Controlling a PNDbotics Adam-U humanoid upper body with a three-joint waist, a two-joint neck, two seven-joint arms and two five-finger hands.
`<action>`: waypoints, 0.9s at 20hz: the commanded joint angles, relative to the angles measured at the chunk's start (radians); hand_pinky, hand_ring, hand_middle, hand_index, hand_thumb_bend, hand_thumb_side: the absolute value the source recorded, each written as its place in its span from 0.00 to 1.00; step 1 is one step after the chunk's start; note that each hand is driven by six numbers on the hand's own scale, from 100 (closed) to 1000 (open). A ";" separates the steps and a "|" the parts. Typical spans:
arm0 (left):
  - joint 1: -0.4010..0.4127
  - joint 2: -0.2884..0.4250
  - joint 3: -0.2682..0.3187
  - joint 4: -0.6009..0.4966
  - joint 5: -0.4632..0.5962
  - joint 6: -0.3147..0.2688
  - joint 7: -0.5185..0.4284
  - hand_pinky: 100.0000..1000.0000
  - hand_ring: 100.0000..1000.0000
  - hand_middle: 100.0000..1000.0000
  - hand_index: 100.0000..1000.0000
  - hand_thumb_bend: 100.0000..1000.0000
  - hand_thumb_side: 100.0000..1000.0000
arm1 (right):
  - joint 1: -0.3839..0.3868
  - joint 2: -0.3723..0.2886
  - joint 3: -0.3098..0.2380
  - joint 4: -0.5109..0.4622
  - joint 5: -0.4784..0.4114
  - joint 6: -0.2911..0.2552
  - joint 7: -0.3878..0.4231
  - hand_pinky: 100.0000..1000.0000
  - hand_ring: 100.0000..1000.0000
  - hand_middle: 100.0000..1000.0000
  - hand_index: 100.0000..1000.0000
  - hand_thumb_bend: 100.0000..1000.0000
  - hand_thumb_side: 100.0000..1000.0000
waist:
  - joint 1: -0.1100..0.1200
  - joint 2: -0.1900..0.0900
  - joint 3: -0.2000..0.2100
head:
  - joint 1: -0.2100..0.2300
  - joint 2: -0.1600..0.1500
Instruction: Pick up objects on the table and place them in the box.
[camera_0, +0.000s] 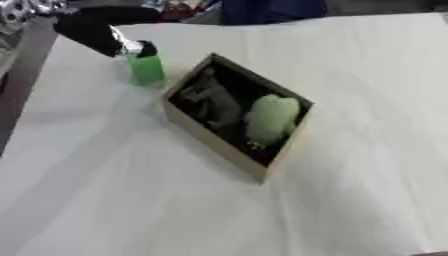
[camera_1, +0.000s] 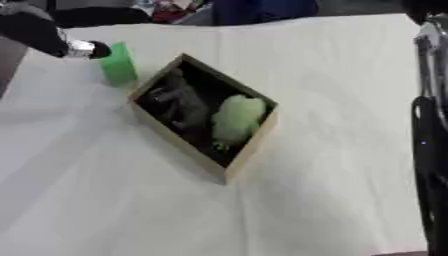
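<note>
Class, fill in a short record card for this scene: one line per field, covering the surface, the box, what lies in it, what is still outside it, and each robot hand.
Surface: white table
Box: open wooden box, set askew near the middle
In box: pale green soft item beside a dark item, not identifiable
Outside box: green block, upright, left of the box
Left hand: in the air above the green block; fingers not discernible
Right hand: not visible; only a dark arm at the right edge

The white table (camera_0: 105, 200) lies bare in front of and to the right of the box (camera_0: 214, 142). At its far-left corner a green block (camera_0: 146, 68) stands just beside the box, the left robot hand (camera_0: 144, 50) in the air above it.
</note>
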 joint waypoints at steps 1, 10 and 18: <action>-0.045 0.009 0.013 0.087 -0.008 0.001 -0.016 0.85 0.93 0.84 0.99 0.66 0.64 | -0.029 -0.012 -0.003 -0.007 0.003 -0.004 0.001 1.00 0.95 0.83 0.86 0.01 0.78 | 0.000 -0.014 -0.004 | 0.009 -0.022; -0.096 -0.016 0.007 0.229 -0.007 -0.039 -0.027 0.86 0.94 0.86 0.99 0.66 0.65 | -0.054 -0.021 -0.002 0.006 0.003 -0.011 0.004 1.00 0.95 0.83 0.85 0.00 0.80 | 0.004 0.013 -0.023 | 0.037 -0.064; -0.090 -0.021 0.008 0.261 0.010 -0.048 -0.037 0.85 0.92 0.85 0.97 0.60 0.67 | -0.060 -0.024 -0.005 0.013 0.000 -0.012 0.004 1.00 0.94 0.83 0.85 0.00 0.81 | 0.004 0.026 -0.029 | 0.053 -0.068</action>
